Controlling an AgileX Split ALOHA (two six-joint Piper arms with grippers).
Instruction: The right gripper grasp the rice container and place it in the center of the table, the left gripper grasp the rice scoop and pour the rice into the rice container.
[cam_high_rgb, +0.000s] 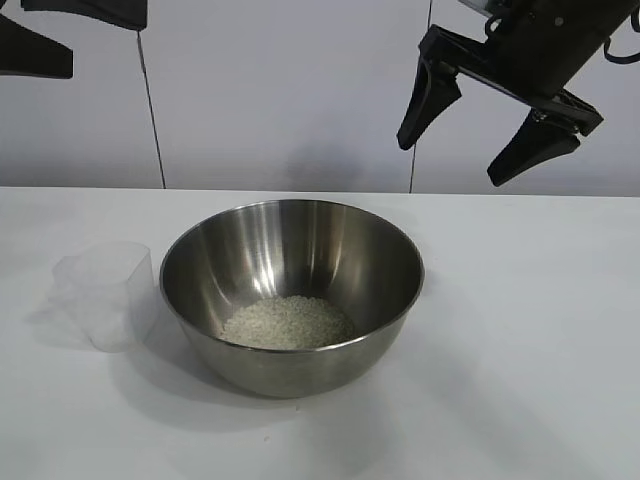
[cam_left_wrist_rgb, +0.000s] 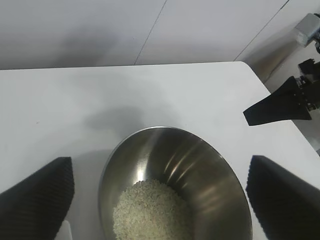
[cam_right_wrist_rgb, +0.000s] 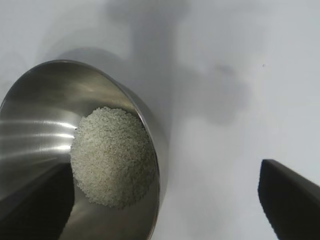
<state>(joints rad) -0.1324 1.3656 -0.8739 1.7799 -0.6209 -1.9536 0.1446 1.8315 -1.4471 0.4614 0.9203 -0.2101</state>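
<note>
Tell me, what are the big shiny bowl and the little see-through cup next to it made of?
The rice container looks like polished steel: it is silvery, with bright streaks of reflection on its inner wall. The rice scoop looks like thin clear plastic: the white table shows faintly through its cloudy sides. Glass seems less likely, though I cannot rule it out.

No text, label, brand, number or sign can be read in any of the three views. The rice container (cam_high_rgb: 291, 290), the rice scoop (cam_high_rgb: 105, 293) and the bench (cam_high_rgb: 520, 330) carry no print that shows, and no legible marking appears on the right gripper (cam_high_rgb: 487, 138) either.
</note>
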